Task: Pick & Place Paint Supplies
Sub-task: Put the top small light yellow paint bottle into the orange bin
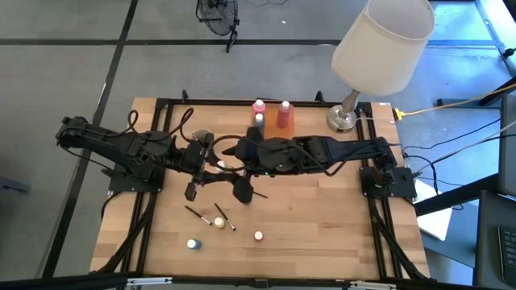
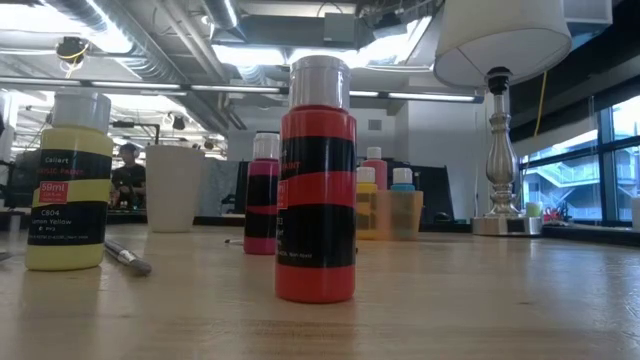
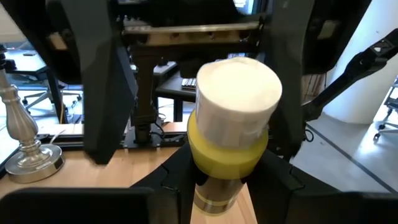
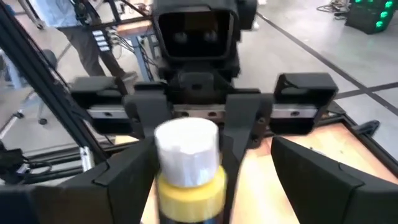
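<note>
A small yellow bottle (image 3: 224, 149) with a white cap (image 3: 237, 99) stands upright in the air over the middle of the table. My left gripper (image 1: 211, 161) is shut on it. My right gripper (image 1: 235, 159) faces it from the table's right and is open. Its fingers (image 3: 102, 93) stand on either side of the cap end (image 4: 185, 146), and I see no touch. On the table lie two thin brushes (image 1: 197, 213) and three tiny bottles (image 1: 193, 243). A red bottle (image 2: 316, 180) and another yellow one (image 2: 68, 185) show in the low view. My left gripper pinches the yellow bottle's lower body (image 3: 217, 198) between its two fingers, which come in level from the table's left. The bottle stands upright with its cap up, lifted clear of the table.
A big white-shaded lamp (image 1: 379, 44) with a metal base (image 1: 342, 119) stands at the far right. White-capped pink, red and grey-blue bottles (image 1: 270, 115) cluster at the far edge's middle. A white cup (image 2: 173, 188) shows in the low view. Bare wood lies at the near right.
</note>
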